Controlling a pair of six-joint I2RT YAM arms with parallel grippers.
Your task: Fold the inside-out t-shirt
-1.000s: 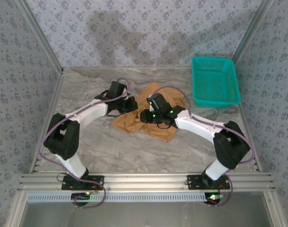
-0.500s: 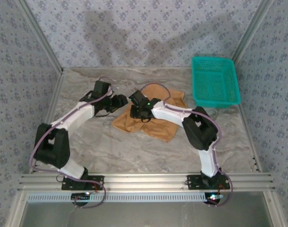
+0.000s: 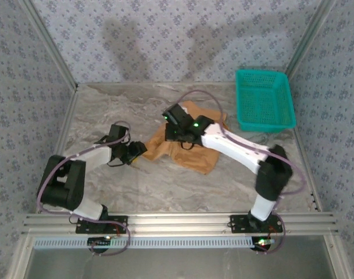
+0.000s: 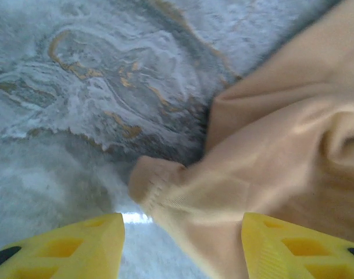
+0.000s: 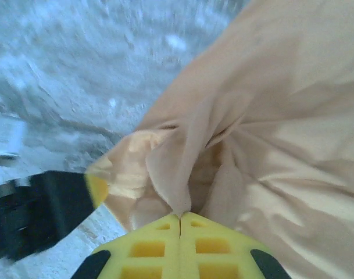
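While the inside-out t-shirt [image 3: 188, 152] is pinched by the closed right gripper [image 5: 181, 216], its corner is flanked by the parted left gripper [image 4: 182, 232]; teal basket [image 3: 264, 102] noted far right

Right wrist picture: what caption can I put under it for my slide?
The right hand pinches a fold of the shirt lying on the table.

The tan t-shirt [image 3: 191, 156] lies crumpled, folds bunched, near the middle of the marbled table [image 3: 107, 110].
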